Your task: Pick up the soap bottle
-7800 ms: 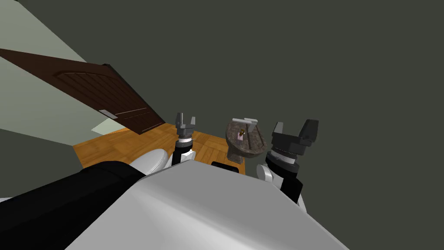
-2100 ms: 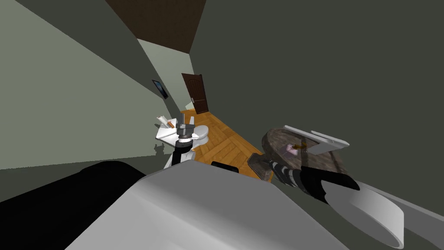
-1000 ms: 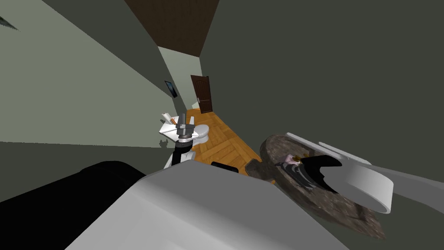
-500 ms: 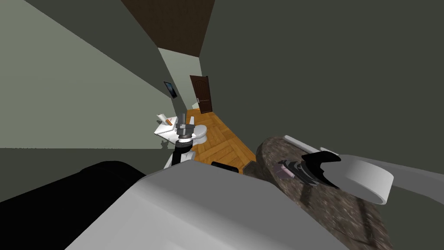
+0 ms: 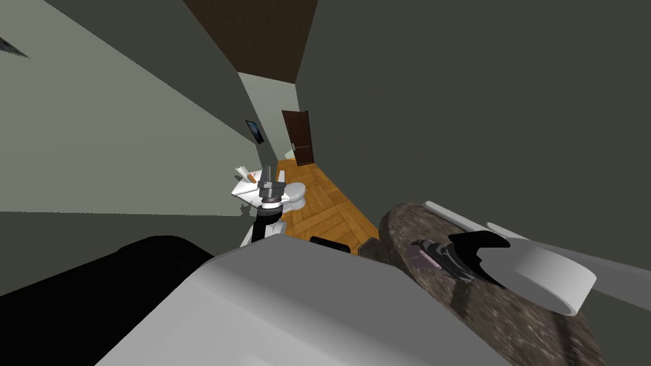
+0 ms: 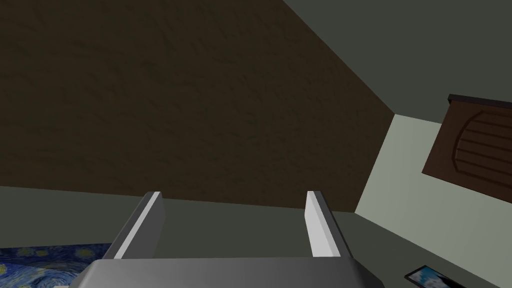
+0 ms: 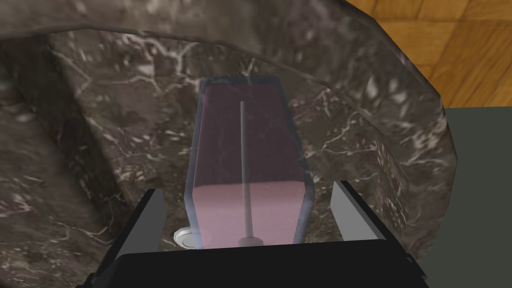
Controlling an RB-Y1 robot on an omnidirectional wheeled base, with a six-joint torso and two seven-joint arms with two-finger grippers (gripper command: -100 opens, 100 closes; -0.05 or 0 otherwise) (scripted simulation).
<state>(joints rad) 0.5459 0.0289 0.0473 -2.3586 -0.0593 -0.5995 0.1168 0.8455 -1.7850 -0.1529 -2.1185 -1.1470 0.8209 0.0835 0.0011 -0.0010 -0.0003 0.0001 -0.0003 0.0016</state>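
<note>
Over the last two seconds my right arm has reached out over the dark marble sink (image 5: 521,318) on the near right, and my head has come closer, so the basin looms larger. The right gripper (image 7: 246,189) now straddles the soap bottle (image 7: 247,150), a clear bottle of pink liquid that stands inside the basin, its pump end toward the hand. The fingers (image 7: 150,220) stand spread on either side with a slim gap each way, so nothing is grasped yet. The reach looks finished and squeezing should come next; a lopsided squeeze could skid the smooth bottle along the basin. The left gripper (image 6: 234,200) hangs ahead on the left, spread and empty.
</note>
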